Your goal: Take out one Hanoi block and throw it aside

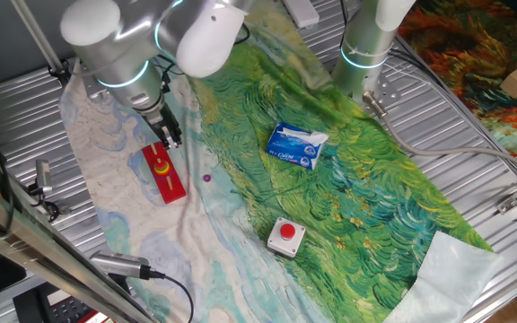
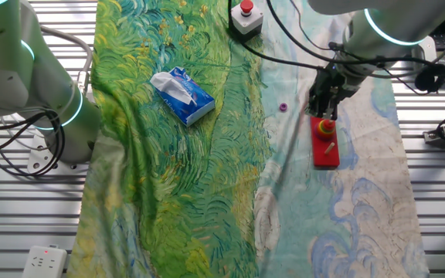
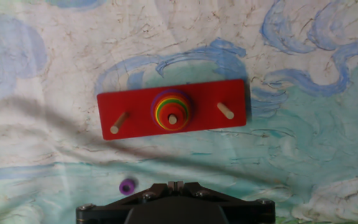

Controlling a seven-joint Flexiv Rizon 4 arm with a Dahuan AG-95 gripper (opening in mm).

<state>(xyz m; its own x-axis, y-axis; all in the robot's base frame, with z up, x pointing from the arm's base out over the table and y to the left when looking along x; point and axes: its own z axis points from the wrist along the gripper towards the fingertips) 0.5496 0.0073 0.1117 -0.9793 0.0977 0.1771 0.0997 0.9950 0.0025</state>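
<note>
Hanoi block (image 3: 172, 119), the small red disc topping the coloured stack, sits on the middle peg of the red base board (image 3: 229, 99), and the hand view lets us count the rings beneath it and see the two bare wooden pegs on either side. From one fixed view we make out the board lying on the painted cloth (image 1: 357, 197) with a yellowish stack on it, but the red top disc is too small to separate there. In that view the gripper (image 1: 170, 136) hangs just above the far end of the board; in the other fixed view it looks close over the stack, and we cannot say whether it touches. At the bottom of the hand view the dark fingers meet at a thin seam, so we read them as closed together with nothing between. A tiny purple piece (image 3: 127, 186) lies on the cloth near the board. The fixed views alone show the tissue pack (image 1: 296, 145) and the red button box (image 1: 286, 235), well apart from the board.
</note>
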